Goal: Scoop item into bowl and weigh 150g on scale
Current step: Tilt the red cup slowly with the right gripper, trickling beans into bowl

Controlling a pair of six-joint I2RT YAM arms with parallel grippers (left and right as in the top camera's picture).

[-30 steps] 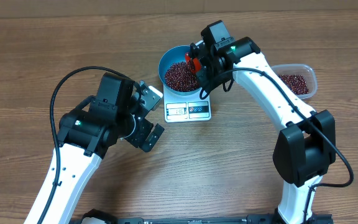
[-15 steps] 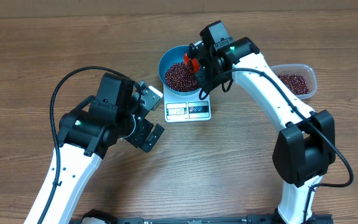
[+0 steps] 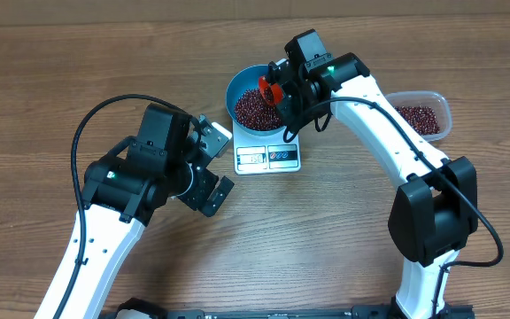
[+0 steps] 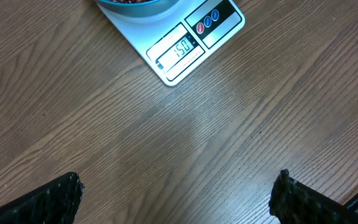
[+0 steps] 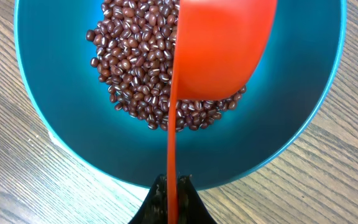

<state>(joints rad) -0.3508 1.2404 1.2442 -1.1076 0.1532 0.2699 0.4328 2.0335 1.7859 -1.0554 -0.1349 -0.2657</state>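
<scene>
Beans [image 3: 255,108] are heaped in the blue bowl [image 3: 236,88], which sits on the rear of the scale [image 3: 269,158]. The display [image 4: 180,48] reads 150. A red scoop [image 5: 222,50] hangs tipped over the bowl, hiding part of the heap, with its handle clenched in the right end effector [image 5: 173,198]. A clear tub [image 3: 442,105], well right of the scale, holds more beans. The left end effector [image 3: 220,165] is released, jaws wide, over the table [image 3: 326,239] beside the scale.

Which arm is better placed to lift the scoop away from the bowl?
Right. The right fingers are shut on the red scoop, above the beans in the blue bowl. The left fingers are open over the table, apart from the scale.
</scene>
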